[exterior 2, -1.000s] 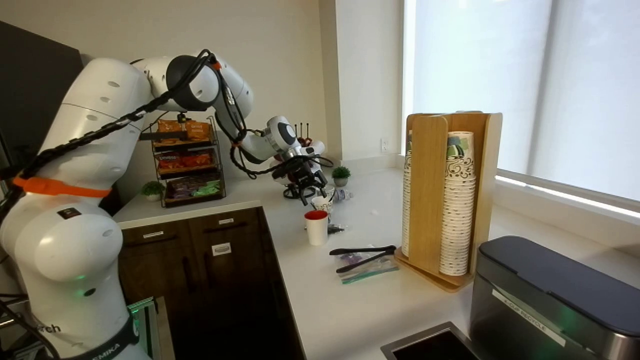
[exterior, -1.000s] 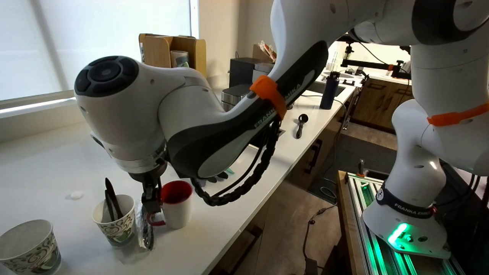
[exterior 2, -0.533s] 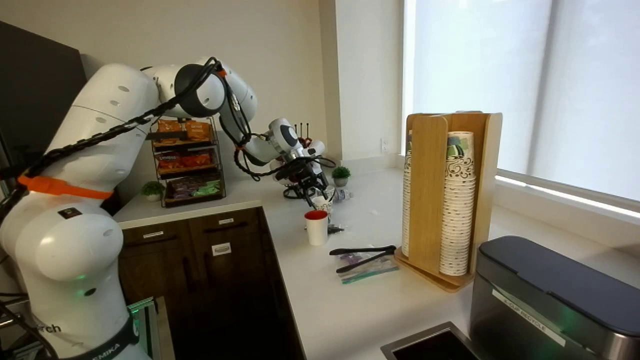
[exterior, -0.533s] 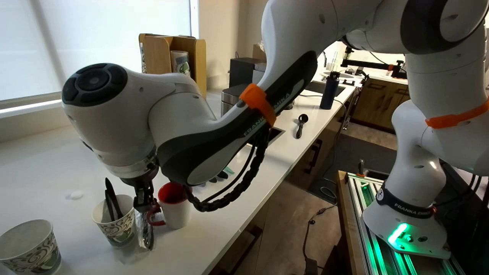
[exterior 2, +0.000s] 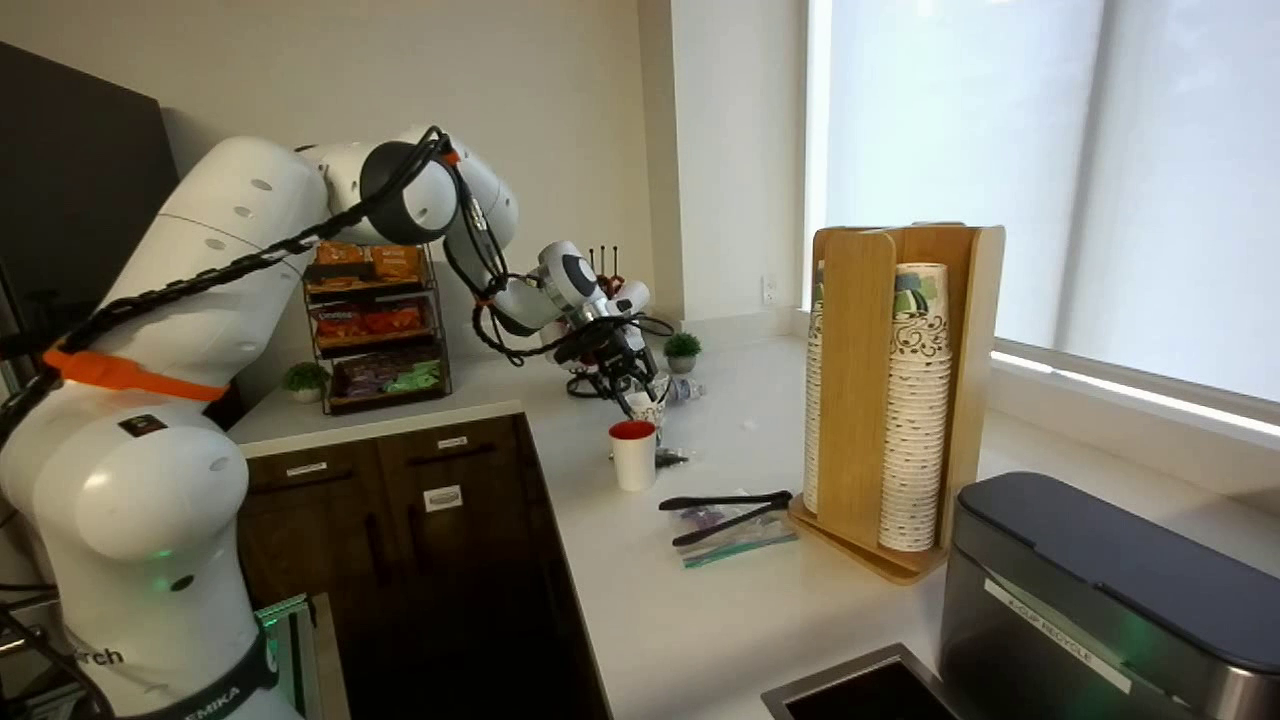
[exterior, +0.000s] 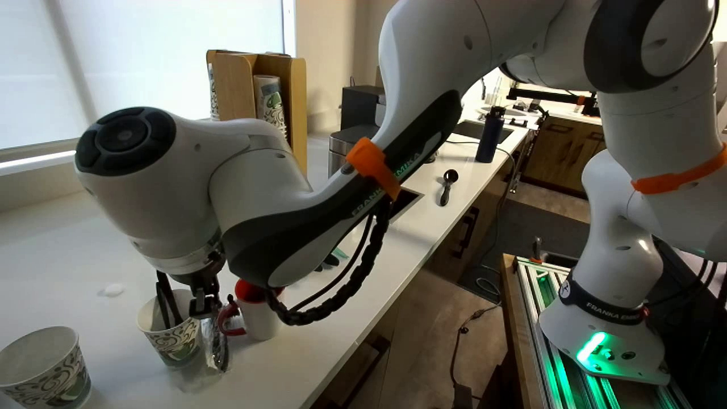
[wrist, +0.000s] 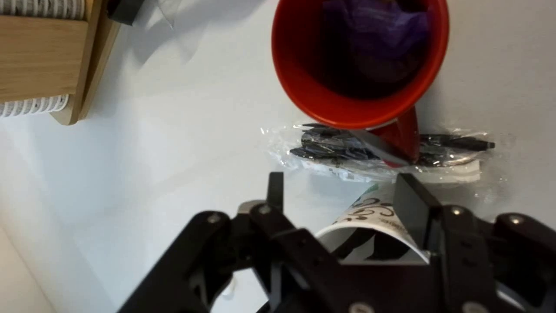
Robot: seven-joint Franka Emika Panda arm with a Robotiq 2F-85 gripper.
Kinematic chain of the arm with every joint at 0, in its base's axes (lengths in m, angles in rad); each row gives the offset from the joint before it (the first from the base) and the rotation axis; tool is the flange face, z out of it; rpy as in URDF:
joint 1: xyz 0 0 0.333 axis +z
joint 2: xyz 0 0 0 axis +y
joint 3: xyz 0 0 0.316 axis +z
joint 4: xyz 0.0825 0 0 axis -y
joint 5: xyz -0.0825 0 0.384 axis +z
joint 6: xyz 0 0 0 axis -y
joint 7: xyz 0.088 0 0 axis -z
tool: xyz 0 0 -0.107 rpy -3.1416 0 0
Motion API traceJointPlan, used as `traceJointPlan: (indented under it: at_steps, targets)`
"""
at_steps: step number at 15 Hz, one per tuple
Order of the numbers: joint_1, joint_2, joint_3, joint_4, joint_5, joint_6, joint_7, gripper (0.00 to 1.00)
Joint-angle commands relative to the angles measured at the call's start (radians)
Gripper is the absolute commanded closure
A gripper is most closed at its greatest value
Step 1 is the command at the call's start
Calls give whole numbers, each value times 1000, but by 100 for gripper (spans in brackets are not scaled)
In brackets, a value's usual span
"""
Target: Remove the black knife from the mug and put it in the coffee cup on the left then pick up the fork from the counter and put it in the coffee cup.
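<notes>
Counter (exterior: pixel 295 352) is holding wrapped cutlery (wrist: pixel 339 150), fork likely pending. Coffee cup (exterior: pixel 177 342) is carrying black utensils (exterior: pixel 170 299), knife probably done. Gripper (wrist: pixel 342 187) is hovering spread.

Wrist view: mug (wrist: pixel 343 108) cut off at top | coffee cup (wrist: pixel 371 213) partly behind gripper (wrist: pixel 341 191) | in an exterior view: leftmost cup (exterior: pixel 51 375) cropped

Pale rectangular window (exterior 2: pixel 1040 180) glows in both exterior views. Plain beige wall (exterior 2: pixel 560 170) stands behind dark-brown boxy wooden cabinet (exterior 2: pixel 400 540). Wood-look grey-brown floor (exterior: pixel 417 343) bears flat dark-grey mat (exterior: pixel 545 230).
</notes>
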Motion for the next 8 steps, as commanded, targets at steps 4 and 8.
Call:
traceJointPlan:
  at_steps: [4, 8]
  targets:
    - [16, 5, -9, 7, -8, -29, 3, 39]
    - [20, -8, -5, -13, -7, -32, 6, 35]
